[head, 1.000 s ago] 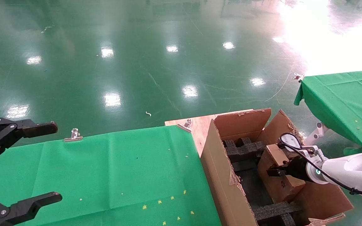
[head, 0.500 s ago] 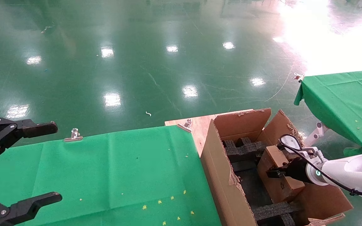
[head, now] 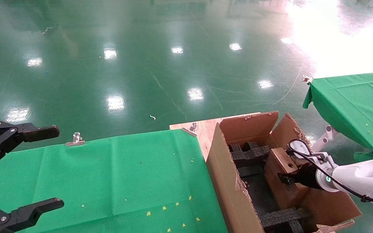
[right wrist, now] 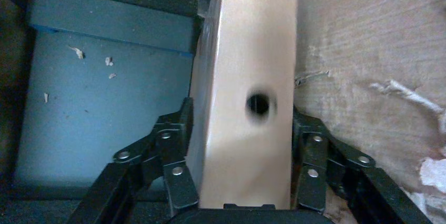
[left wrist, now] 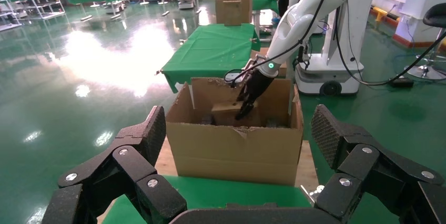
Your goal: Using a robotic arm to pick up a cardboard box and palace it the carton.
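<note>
A: Where's the cardboard box sitting, and made of what?

B: Small, brown, rectangular, smooth-faced, glossy like taped. Round hole punched in the narrow face toward the wrist camera. Down inside the carton, right side, hard up against the right wall. Tilted slightly in head view.

A: Carton?

B: Large corrugated brown, flaps up, edges ragged and torn, fibres peeling on the inner wall. Black foam blocks at the far end, another strip at the near end, coarse open-cell texture. Dark flat floor beside the box, few paper crumbs on it.

A: Gripper state?

B: Right gripper on the white-shelled robotic arm, reaching in over the carton's right wall. Black linkage fingers either side of the box, opening, letting go of it. Green ring light at the wrist, black cable looped above.

A: Left?

B: Left gripper all black, parked over the green cloth table at the left edge, well apart from the carton. Fingers spread wide, holding nothing. Textured pads visible in its wrist view.

A: Around it?

B: Cloth pinned with metal clips, plywood corner bare beside the carton. Glossy green floor, second green-draped table off to the right
</note>
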`<state>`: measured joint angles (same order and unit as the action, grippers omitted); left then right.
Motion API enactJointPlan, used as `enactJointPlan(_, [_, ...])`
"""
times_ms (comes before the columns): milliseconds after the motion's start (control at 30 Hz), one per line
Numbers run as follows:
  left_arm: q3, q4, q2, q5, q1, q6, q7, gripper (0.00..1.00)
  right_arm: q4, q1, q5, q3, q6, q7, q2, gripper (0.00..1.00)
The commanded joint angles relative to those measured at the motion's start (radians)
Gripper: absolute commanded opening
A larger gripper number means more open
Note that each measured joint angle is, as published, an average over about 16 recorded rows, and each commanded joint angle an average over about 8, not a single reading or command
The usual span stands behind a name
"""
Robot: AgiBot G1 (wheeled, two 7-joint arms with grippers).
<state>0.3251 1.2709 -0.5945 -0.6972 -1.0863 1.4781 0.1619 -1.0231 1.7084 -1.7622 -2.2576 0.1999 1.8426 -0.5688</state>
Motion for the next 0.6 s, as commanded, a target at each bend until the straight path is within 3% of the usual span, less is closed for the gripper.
enactJointPlan(33, [0.0, 0.0, 0.0, 0.0, 0.0, 0.0, 0.0, 1.0, 0.001, 0.0, 0.0, 0.0, -0.001, 0.0, 0.0, 1.0])
enactJointPlan(367, [0.0, 0.0, 0.0, 0.0, 0.0, 0.0, 0.0, 1.0, -0.015, 0.035, -0.01, 0.012, -0.007, -0.002, 0.015, 1.0])
enactJointPlan(600, [0.0, 0.0, 0.0, 0.0, 0.0, 0.0, 0.0, 1.0, -0.061, 0.114, -0.008, 0.052, -0.039, 0.006, 0.043, 1.0])
